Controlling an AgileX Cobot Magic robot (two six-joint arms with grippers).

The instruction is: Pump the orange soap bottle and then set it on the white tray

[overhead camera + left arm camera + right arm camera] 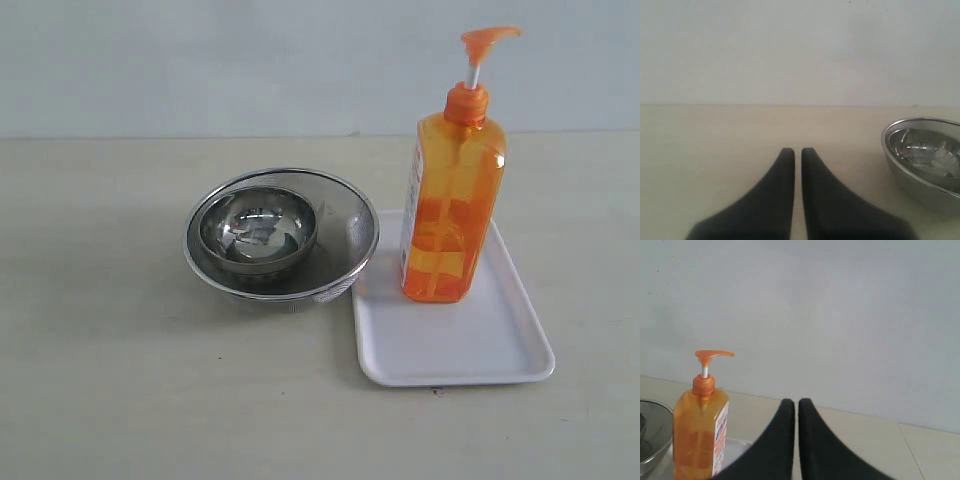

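Bottle: soap bottle upright on tray, near the middle
Fingers: left gripper and right gripper clenched, empty
Risk: off-centre press on pump may tip it onto the bowls

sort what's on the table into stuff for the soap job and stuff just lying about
For the job:
- tall translucent orange plastic soap bottle, standing upright on the tray
- flat glossy white rectangular tray

Lying about:
- small round steel bowl, sitting inside the bigger one
- larger round steel bowl, beside the tray
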